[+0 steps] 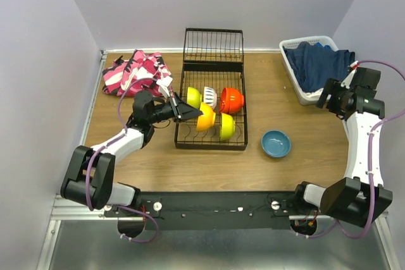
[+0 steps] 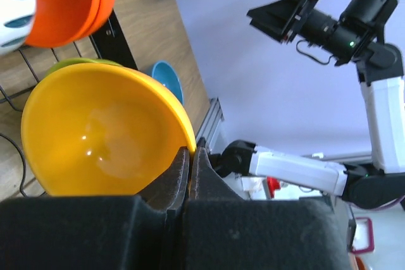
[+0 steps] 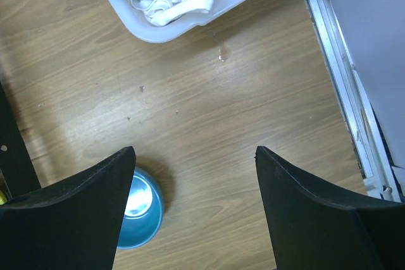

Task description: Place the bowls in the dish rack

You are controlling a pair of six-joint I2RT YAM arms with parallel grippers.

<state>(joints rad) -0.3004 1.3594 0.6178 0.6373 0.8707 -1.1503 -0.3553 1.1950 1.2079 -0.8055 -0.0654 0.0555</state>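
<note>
We are in the placing step. Our left gripper is clamped on the rim of the orange-yellow bowl, holding it on edge over the front rows of the dish rack, just beside the front lime green bowl; whether it already rests on the wires we cannot tell. The rear lime green bowl, a patterned white bowl and a red-orange bowl stand in the row behind. Next, we judge, this bowl must settle between tines without knocking its neighbours, then be let go. The blue bowl lies on the table, apart from the rack. Our right gripper, jaws wide apart and holding nothing, hangs near the white laundry basket and would need to come down onto that bowl's rim.
</note>
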